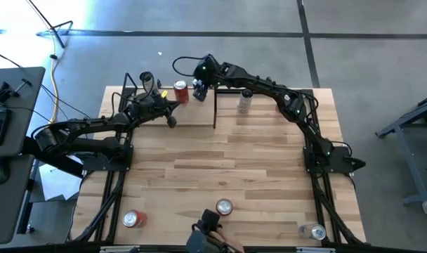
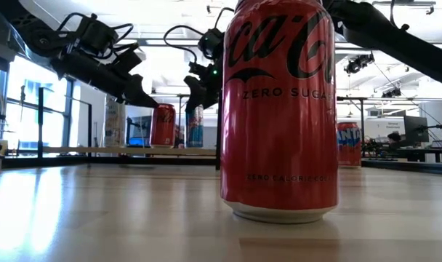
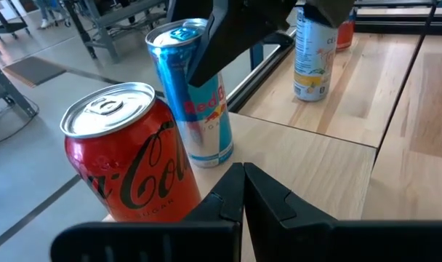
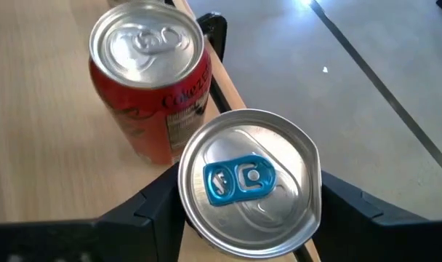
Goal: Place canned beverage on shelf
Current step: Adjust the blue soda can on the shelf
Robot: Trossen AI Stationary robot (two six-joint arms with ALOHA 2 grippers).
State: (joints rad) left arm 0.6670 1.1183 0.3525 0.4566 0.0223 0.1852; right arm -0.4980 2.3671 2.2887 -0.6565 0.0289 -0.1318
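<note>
1. On the shelf [image 1: 173, 114], the blue can [image 4: 244, 182] stands upright between the right pincer [image 4: 243, 200] fingers, jaws partly open around it (beside a red can [image 4: 150, 80]).
2. Left pincer [image 3: 243, 191] closed, empty, nearby.

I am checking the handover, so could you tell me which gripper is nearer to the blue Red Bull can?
Right. The right gripper straddles the Red Bull can on the shelf from above; the shut left gripper sits beside it, near the Coca-Cola can.
</note>
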